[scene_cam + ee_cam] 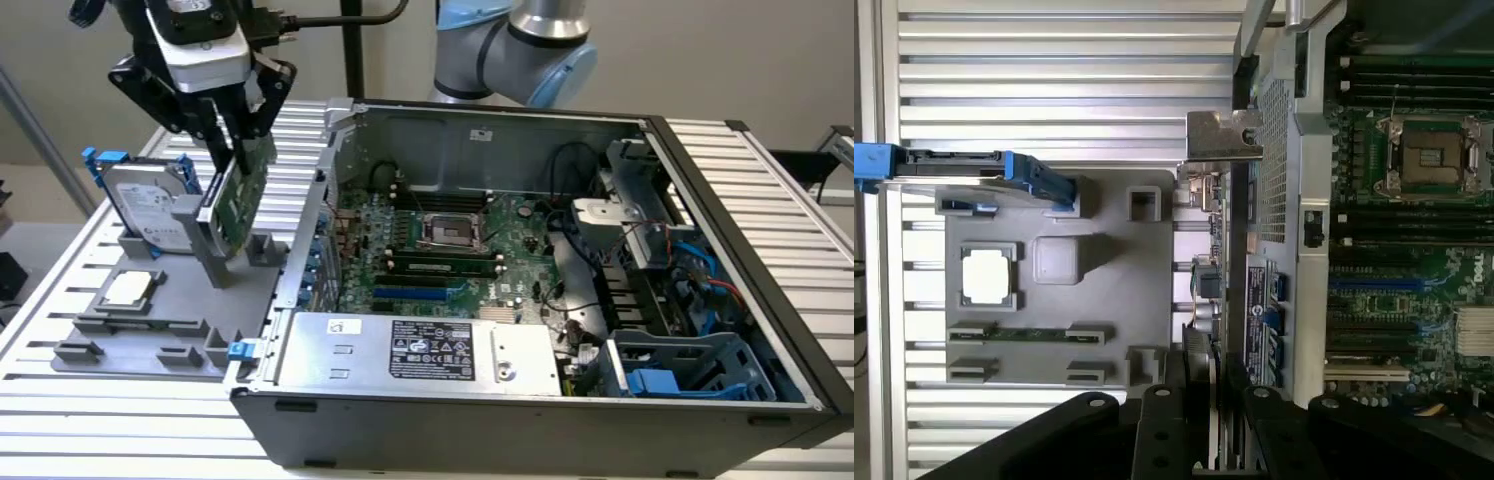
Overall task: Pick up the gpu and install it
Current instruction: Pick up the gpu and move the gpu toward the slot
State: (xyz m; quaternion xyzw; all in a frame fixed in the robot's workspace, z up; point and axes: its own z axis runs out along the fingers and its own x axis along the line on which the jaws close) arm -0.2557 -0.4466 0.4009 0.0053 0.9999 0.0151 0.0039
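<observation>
The gripper [230, 135] is pinching the gpu [240, 200] by its top edge, jaws partly closed. The card is hanging upright directly beneath it, probably leaving the lower edge free for seating, just above the gray holder [160, 335].

gpu [240, 200] upright in end effector [227, 135] above tray [140, 335]

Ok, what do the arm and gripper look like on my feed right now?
The arm is silver-grey tubing with light blue joint caps. The gripper is black, with a pale grey block at its wrist, slim black jaws and a black cable running off its top.
</observation>
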